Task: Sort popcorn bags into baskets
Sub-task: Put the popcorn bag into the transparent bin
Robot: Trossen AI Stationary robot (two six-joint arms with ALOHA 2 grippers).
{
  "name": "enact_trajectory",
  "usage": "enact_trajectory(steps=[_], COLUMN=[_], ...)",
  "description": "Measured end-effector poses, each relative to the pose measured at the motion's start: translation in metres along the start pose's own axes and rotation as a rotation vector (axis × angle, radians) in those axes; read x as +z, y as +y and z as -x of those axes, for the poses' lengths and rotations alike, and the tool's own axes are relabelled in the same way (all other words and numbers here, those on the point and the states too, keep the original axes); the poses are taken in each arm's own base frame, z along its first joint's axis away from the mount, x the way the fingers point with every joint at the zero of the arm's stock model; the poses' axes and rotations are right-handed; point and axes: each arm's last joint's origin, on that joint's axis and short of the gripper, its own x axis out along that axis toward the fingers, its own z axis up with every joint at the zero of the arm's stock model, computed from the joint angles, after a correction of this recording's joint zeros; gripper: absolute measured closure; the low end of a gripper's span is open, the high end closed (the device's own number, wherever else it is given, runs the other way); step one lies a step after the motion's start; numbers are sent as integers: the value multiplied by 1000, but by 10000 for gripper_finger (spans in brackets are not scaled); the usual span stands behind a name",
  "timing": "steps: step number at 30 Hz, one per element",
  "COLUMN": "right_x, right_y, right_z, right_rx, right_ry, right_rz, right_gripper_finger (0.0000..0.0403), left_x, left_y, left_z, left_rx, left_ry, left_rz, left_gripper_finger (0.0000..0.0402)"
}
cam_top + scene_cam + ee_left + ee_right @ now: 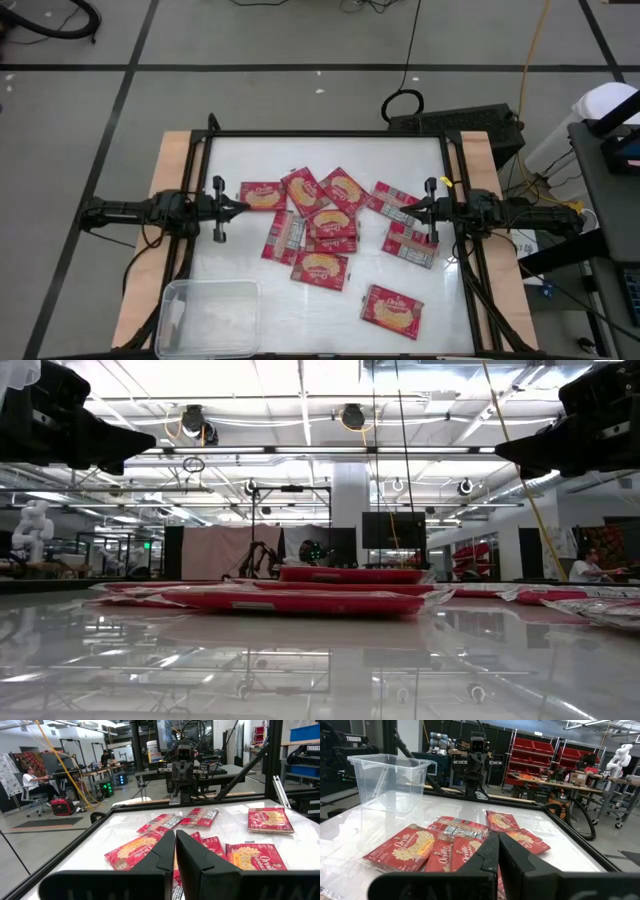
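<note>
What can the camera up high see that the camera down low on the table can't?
Only the high view shows the clear tub, sitting apart from the bags with nothing in it, and one lone bag lying away from the pile. Only the low view shows the room's ceiling lights and a person far off. Both show the red popcorn bags, and the left gripper and right gripper above the table, shut, holding nothing.

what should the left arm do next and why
Probably open the left gripper and dip toward the nearest popcorn bag: its fingers are shut on nothing, the clear basket holds no bags, and every bag lies loose on the table.
</note>
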Motion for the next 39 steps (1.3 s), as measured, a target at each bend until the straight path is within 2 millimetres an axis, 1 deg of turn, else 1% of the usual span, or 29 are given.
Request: enact_trajectory(steps=[5,11,20,22,25,28,33,35,39], right_x=[0,0,1,1,2,2,4,4,4], right_y=[0,0,0,0,0,0,-1,-1,-1], right_z=[0,0,0,0,0,0,0,0,0], right_rx=[0,0,-3,-4,-4,-4,-5,-2,-2], right_ry=[0,0,-6,-12,-20,-20,-47,-44,-44], right_rz=[-4,-158,-166,-205,-314,-325,-344,-340,-343], right_gripper_finger=[403,403,403,403,403,403,403,403,403], left_x=[0,0,0,0,0,0,1,6,26], left_y=[0,0,0,0,0,0,0,1,4], left_z=[0,0,0,0,0,0,0,0,3], left_rx=[0,0,0,0,-1,0,0,4,16], left_ry=[0,0,0,0,0,-1,-7,-63,-226], left_rz=[0,0,0,5,76,126,147,157,142], left_gripper_finger=[380,380,380,380,380,380,380,380,380])
